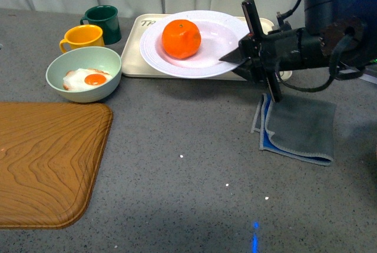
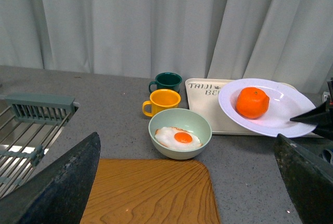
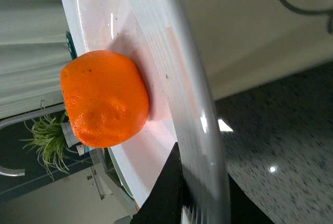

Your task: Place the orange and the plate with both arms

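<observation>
Right gripper [image 1: 247, 53] clamps plate [image 1: 218, 36] by its right rim, roughly level so orange [image 1: 181, 39] stays seated above tray [image 1: 132, 59]; left gripper [image 2: 187, 140] spread open, idle.

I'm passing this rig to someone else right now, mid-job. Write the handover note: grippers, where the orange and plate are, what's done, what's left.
Left gripper: open, empty, not in the front view.
Right gripper: shut on the right-hand rim of the plate.
Orange: sits in the plate, which is over the cream tray, looks tilted and is probably lifted.
Done: orange on plate, plate gripped.
Left: set the plate down level and release; the goal spot is not shown.
</observation>
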